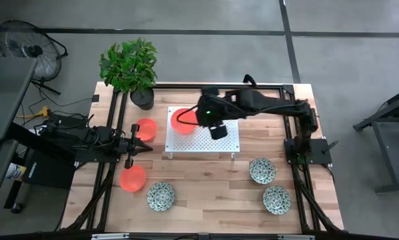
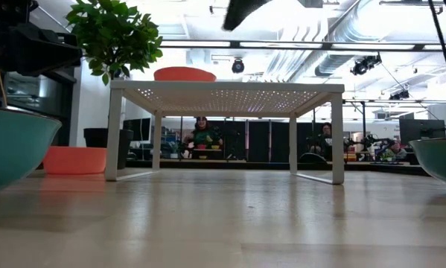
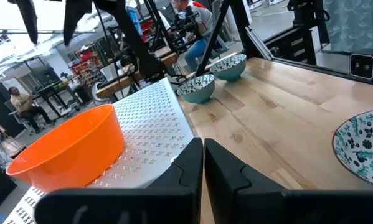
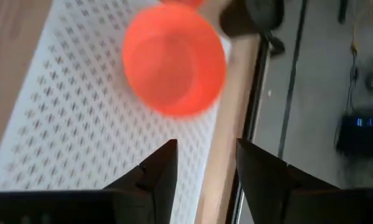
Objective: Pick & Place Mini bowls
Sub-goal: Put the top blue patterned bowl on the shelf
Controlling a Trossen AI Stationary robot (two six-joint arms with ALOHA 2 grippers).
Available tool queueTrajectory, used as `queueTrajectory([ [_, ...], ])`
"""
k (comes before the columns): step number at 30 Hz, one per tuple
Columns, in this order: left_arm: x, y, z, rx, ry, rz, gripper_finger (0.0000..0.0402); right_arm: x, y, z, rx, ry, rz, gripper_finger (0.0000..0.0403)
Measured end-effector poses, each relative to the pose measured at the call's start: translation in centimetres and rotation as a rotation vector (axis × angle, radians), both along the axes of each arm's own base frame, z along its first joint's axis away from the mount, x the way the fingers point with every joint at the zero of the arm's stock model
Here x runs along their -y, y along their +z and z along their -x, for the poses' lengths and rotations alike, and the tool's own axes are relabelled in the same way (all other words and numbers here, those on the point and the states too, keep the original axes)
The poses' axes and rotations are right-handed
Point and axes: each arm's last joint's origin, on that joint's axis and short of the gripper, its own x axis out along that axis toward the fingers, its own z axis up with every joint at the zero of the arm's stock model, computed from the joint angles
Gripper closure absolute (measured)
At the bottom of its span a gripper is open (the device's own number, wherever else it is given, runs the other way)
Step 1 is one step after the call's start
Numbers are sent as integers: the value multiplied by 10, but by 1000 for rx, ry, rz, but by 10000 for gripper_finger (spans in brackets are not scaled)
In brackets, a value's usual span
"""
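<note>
A white perforated stand (image 1: 212,141) sits mid-table with one orange mini bowl (image 1: 181,122) on its left part. My right gripper (image 4: 205,149) hovers open above the stand, just right of that bowl (image 4: 174,59), touching nothing. Two more orange bowls (image 1: 145,129) (image 1: 132,178) rest on the table's left. Three speckled bowls stand on the wood: one near the front (image 1: 160,196) and two on the right (image 1: 262,171) (image 1: 276,199). My left gripper (image 3: 203,163) waits shut at the stand's left near corner (image 1: 144,145).
A potted plant in a black pot (image 1: 142,98) stands at the far left corner, close to the stand. The black frame rails (image 1: 299,160) run along both table sides. Bare wood lies in front of the stand (image 1: 212,187). People sit at desks far behind (image 2: 202,134).
</note>
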Motion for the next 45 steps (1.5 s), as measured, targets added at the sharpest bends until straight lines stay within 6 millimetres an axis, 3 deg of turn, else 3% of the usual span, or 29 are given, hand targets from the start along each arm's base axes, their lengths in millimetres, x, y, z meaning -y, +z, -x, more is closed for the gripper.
queueTrajectory([
  [5,0,0,0,0,0,0,392,2,17,33,-28,-123,-70,260],
  [10,0,0,0,0,0,0,392,2,14,55,-114,-276,-159,264],
  [16,0,0,0,0,0,0,392,-8,-32,75,-276,-365,-280,265],
  [21,0,0,0,0,0,0,392,-15,-71,117,-285,-480,-372,265],
  [31,0,0,0,0,-1,0,392,-34,-98,199,-101,-818,-581,265],
  [45,0,0,0,0,-1,0,392,-50,-168,224,-321,-1114,-796,265],
])
